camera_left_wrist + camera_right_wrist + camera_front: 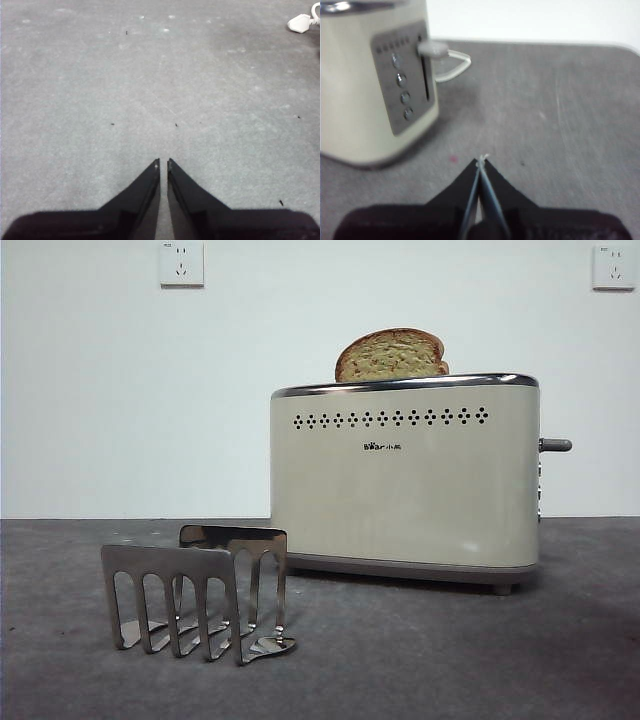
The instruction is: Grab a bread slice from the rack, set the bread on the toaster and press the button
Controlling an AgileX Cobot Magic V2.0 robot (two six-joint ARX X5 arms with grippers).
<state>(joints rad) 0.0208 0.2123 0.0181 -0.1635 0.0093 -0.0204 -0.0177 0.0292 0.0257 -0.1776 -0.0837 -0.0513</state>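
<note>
Nearest, at seven o'clock on the table (pixel 420 670): the rack (pixel 195 592), bare of bread. Behind, toward two o'clock: the toaster (pixel 405 480), with the slice of bread (pixel 390 355) upright in its top slot, likely seated for toasting. At three o'clock on the narrow end: the button (pixel 556 445), raised, seemingly unpressed. Right gripper (pixel 481 165) near that end, jaws pressed together, path apparently unobstructed. Left gripper (pixel 163 165) over bare table, jaws nearly together, a white plug (pixel 300 22) beyond.
</note>
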